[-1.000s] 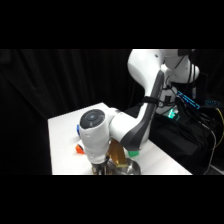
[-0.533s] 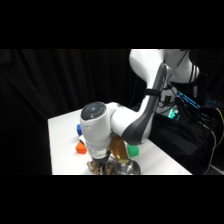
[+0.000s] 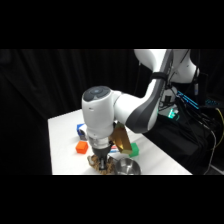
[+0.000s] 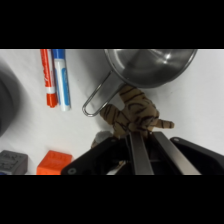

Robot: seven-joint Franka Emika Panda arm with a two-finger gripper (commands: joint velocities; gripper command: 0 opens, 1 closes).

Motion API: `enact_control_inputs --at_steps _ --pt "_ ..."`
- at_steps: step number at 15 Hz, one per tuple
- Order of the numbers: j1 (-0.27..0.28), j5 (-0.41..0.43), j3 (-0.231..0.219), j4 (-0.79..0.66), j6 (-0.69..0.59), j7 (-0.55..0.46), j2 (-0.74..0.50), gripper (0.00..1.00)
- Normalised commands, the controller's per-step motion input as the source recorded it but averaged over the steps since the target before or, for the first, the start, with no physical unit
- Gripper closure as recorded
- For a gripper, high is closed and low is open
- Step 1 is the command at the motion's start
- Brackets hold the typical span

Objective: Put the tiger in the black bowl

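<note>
Here, fingers (image 4: 150, 145) seemingly closed on one tiger (image 4: 132, 112); two markers (image 4: 56, 77), one silver bowl (image 4: 150, 65) nearby.

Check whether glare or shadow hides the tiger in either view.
Wrist view: tiger evenly lit, no glare; reflections only on the metal bowl. Side view: the gripper covers only the middle of the tiger, which looks dim beneath it.

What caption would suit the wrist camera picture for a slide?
Gripper down at the striped tiger, beside a silver metal bowl, with two markers nearby.
</note>
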Motion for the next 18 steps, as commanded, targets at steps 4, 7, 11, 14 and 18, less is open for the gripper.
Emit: enact_control_inputs --at_steps 4,7,11,14,18 --pt "-0.024 -0.166 -0.015 -0.46 -0.16 0.03 -0.7 0.94" --pt "-0.153 -0.173 0.021 -0.47 -0.12 -0.01 -0.59 0.94" --pt "-0.267 -0.107 0.007 -0.44 -0.01 -0.11 -0.46 0.94" --pt "-0.294 -0.016 -0.028 -0.32 0.09 -0.22 -0.28 0.94" --pt "-0.225 0.059 -0.039 -0.22 0.23 -0.26 -0.11 0.94"
